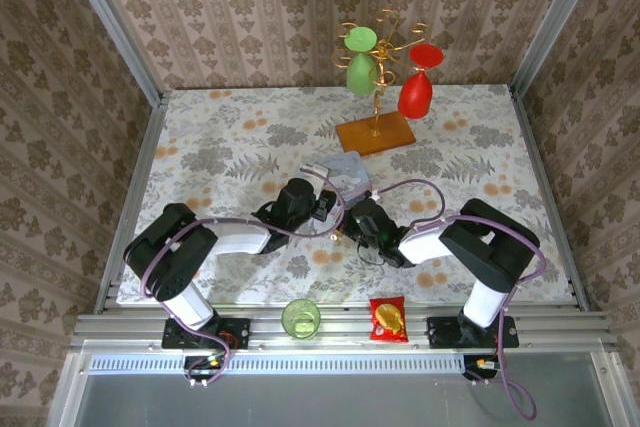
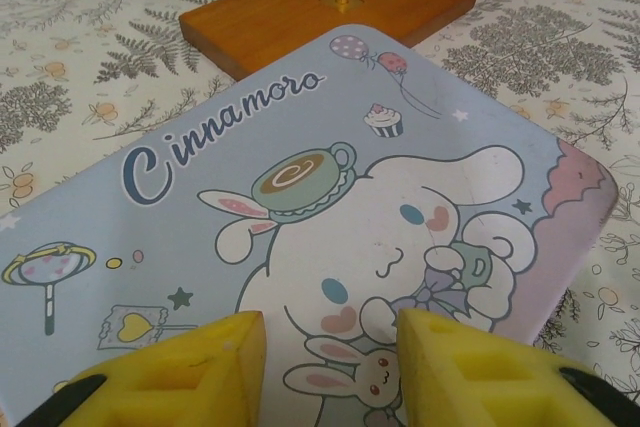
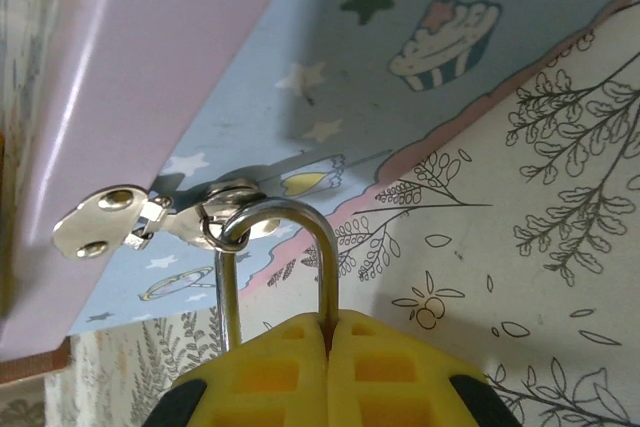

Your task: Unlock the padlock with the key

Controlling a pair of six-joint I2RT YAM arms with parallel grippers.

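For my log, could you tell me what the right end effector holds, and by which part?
The padlock, pinched at the base of its shackle; its body is hidden behind the yellow fingers.

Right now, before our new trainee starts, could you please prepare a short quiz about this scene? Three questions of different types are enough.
1. True or false: the right claw is shut on the padlock, which hangs from the clasp of the tin.
2. Seen from the left wrist, what lies just beyond the far edge of the tin? A) a wooden base B) a metal bowl C) a stack of books
3. Fill in: the fingers of the left claw stand ___ above the tin's lid.

Key: 1 true; 2 A; 3 open.
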